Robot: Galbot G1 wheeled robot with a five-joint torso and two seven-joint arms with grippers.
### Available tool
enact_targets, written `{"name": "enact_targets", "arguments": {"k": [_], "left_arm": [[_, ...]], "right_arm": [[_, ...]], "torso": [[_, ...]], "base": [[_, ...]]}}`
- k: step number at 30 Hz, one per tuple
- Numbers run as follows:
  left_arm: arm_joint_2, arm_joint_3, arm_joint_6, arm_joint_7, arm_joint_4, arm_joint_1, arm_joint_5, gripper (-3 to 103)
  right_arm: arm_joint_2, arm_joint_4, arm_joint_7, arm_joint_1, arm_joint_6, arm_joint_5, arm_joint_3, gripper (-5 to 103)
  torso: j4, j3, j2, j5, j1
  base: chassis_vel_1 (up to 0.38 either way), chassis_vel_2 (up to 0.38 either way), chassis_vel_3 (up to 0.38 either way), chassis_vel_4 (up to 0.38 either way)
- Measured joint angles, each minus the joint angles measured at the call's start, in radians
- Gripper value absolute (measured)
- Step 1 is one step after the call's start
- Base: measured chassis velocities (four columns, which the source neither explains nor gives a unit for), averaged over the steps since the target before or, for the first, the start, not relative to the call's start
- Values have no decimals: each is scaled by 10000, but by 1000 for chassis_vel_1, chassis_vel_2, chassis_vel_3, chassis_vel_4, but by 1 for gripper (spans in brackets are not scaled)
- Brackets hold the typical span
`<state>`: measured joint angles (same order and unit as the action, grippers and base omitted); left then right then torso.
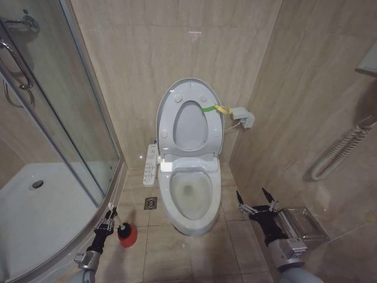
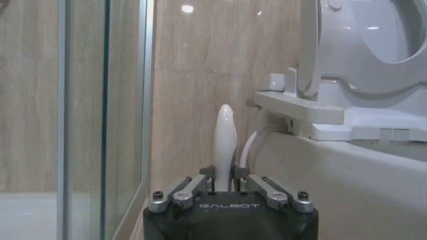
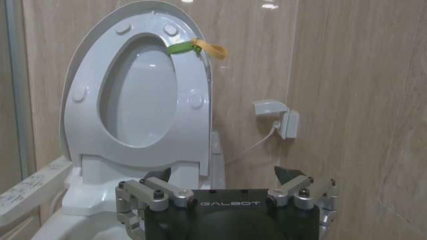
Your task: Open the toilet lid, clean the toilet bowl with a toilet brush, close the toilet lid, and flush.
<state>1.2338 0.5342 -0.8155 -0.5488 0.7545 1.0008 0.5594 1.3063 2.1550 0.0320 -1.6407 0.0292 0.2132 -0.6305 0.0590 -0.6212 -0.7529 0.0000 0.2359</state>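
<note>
Head view: my left gripper (image 1: 109, 222) at 7 o'clock, clenched on toilet brush (image 1: 125, 231) handle, brush sits in red base on floor. Right gripper (image 1: 257, 204) at 5, fingers spread, idle. Toilet bowl (image 1: 189, 197) centre, exposed; toilet lid (image 1: 166, 113) at 12, upright against wall, access clear.

toilet lid (image 1: 189, 121): white, green-yellow strap | toilet brush (image 1: 126, 234): red base

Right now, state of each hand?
Left hand: closed on the toilet brush handle, low on the floor beside the toilet bowl.
Right hand: open, holding nothing, on the bowl's other side.
</note>
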Motion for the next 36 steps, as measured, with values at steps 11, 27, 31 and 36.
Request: {"name": "enact_targets", "arguments": {"k": [11, 27, 31, 36], "left_arm": [[-57, 27, 0, -2, -31, -83, 26, 18], [-2, 18, -6, -174, -546, -253, 18, 18], [14, 21, -7, -193, -715, -256, -2, 18], [40, 22, -7, -191, -944, -255, -33, 18]], "right_arm": [[0, 0, -1, 0, 0, 0, 0, 100], [0, 0, 0, 0, 0, 0, 0, 100], [0, 0, 0, 0, 0, 0, 0, 100], [0, 0, -1, 0, 0, 0, 0, 100]], "torso": [[0, 181, 311, 0, -131], [0, 196, 328, 0, -134], [0, 193, 321, 0, -131], [0, 189, 315, 0, -127]], "base": [[0, 0, 0, 0], [0, 0, 0, 0], [0, 0, 0, 0], [0, 0, 0, 0]]}}
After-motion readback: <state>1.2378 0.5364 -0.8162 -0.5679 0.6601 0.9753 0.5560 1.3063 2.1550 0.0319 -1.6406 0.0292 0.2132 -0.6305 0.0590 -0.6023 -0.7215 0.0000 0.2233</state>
